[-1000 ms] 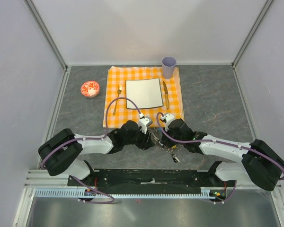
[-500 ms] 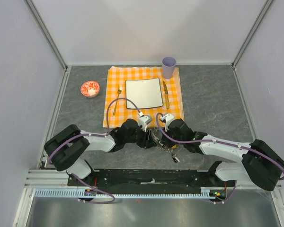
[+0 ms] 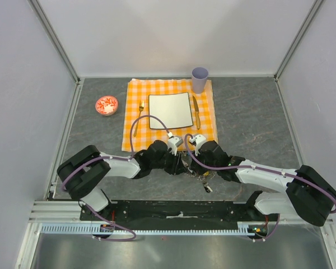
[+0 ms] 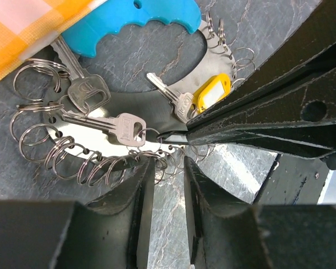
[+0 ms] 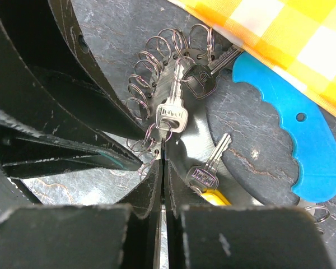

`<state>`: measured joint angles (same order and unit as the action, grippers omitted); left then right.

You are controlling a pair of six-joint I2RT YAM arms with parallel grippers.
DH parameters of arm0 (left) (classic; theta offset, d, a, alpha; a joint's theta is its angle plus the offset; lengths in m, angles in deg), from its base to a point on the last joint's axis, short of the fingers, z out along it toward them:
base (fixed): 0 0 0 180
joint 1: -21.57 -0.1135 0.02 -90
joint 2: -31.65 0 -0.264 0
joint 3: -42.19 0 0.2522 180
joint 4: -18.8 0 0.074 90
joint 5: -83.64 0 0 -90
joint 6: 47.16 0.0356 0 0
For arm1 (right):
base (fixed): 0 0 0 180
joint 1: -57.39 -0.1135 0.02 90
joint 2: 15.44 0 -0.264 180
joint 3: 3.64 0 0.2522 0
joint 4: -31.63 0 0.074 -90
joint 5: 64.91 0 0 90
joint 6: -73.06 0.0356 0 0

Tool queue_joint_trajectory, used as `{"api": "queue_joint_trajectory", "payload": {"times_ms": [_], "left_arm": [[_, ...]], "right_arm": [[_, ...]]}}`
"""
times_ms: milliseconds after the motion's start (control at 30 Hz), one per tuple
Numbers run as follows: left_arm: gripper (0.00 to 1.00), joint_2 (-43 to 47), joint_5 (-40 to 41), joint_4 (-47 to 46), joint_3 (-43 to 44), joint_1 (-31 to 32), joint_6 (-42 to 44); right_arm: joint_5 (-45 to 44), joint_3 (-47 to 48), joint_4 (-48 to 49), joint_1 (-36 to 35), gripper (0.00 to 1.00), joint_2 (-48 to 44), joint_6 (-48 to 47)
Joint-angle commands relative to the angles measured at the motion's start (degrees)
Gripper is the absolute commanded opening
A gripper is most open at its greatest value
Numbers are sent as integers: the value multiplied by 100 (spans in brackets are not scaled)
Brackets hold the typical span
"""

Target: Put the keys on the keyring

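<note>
Jaws of left gripper [image 4: 167,165] stand part-open with a narrow gap, tips straddling small rings [image 4: 101,168]. Right gripper [image 5: 162,151] pressed closed, tip at ring on one key's head; whether it pinches that ring, cannot tell. Keys [image 4: 123,128], three, lie on keyring [image 4: 73,147] arc among rings, one with yellow tag [image 4: 210,89]. Keyring flat on grey table [image 3: 252,112] between both grippers, blue handle [image 4: 134,22] at near edge of checked cloth [image 3: 204,129]. Plate [image 3: 169,110] on cloth; bowl [image 3: 106,105] well left.

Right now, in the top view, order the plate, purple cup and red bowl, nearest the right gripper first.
1. Plate, straight ahead on the cloth.
2. Purple cup, cloth's far right corner.
3. Red bowl, far left, off the cloth.
</note>
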<state>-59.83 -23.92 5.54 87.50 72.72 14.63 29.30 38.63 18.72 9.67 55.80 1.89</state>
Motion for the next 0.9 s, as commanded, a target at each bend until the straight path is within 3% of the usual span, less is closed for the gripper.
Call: {"api": "queue_joint_trajectory", "payload": {"times_ms": [0,200,633,867], "left_arm": [[29,95,191,30,123,26,-168],[19,236,534,391,123,17,-80],[19,543,1027,839,88,-115,105],[22,518,807,778,141,-123,298]], "right_arm": [[36,-56,224,18,5,-111,-20],[115,-30,188,18,6,-242,-81],[282,102,56,18,10,-252,-354],[361,128,179,26,11,-40,-362]]}}
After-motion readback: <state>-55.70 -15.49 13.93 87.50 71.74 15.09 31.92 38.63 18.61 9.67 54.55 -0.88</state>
